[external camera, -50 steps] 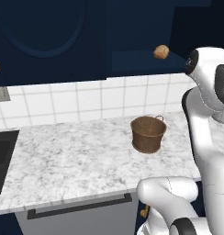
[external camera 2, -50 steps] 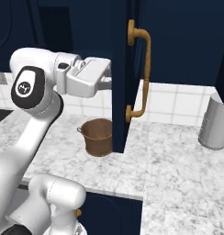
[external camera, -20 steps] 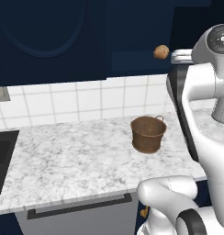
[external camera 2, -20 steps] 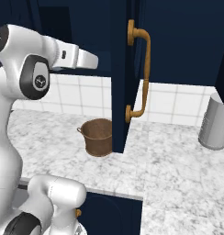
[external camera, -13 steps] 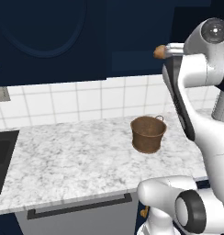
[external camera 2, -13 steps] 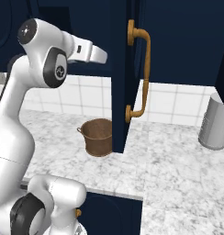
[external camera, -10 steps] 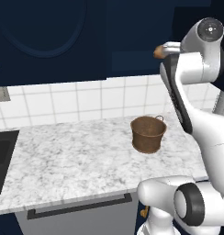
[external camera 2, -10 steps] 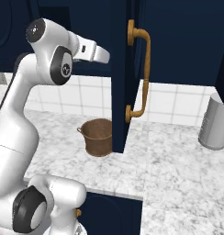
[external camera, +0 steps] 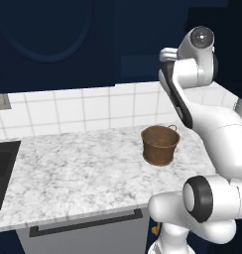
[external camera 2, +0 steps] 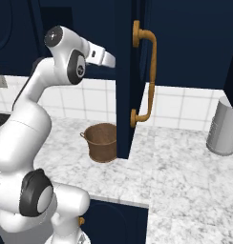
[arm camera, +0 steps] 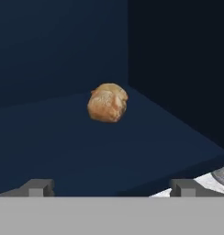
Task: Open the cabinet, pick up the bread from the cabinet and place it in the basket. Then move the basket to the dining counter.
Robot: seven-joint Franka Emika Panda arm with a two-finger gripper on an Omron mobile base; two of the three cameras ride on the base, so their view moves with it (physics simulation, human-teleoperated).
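The arm has swung up toward the open cabinet. Its gripper is spread wide and empty, facing the bread on the cabinet shelf. The grasp looks next; the basket waits on the table below.

**Tiled kitchen corner with marbled worktop**

A white-grey marbled stone worktop runs along a wall of square white tiles with grey grout. At its left end sits a black recessed sink. Below the worktop's front edge is a flat grey drawer with a black bar handle. A grey ribbed metal cylinder stands on the worktop's right side, near the tiled wall. Lighting is even and soft.
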